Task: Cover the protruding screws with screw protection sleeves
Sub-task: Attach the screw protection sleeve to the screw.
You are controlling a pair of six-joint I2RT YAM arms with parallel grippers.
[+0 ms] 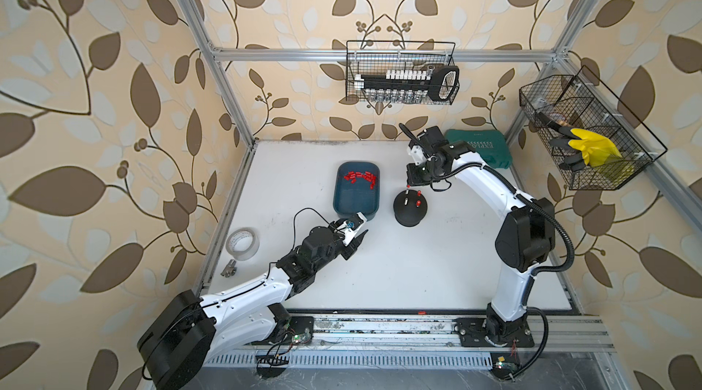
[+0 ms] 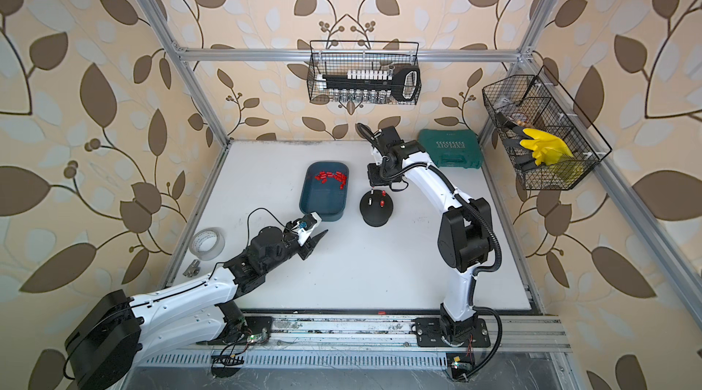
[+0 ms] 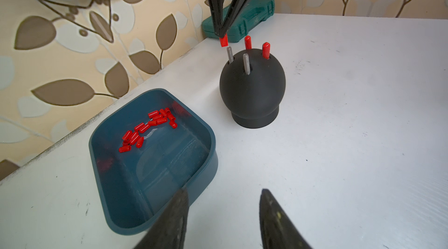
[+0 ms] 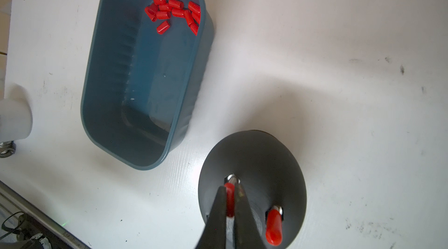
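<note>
The black dome base carries the protruding screws. Two stand bare and silver; two wear red screw protection sleeves. My right gripper is shut on another red sleeve, pointing down just above the tip of the far bare screw. Several loose sleeves lie at the far end of the blue tray. My left gripper is open and empty, raised by the tray's near corner.
A green tool case lies at the back right behind the right arm. A tape roll and a small silver fitting sit at the left table edge. Wire baskets hang on the walls. One stray red sleeve lies at the front edge.
</note>
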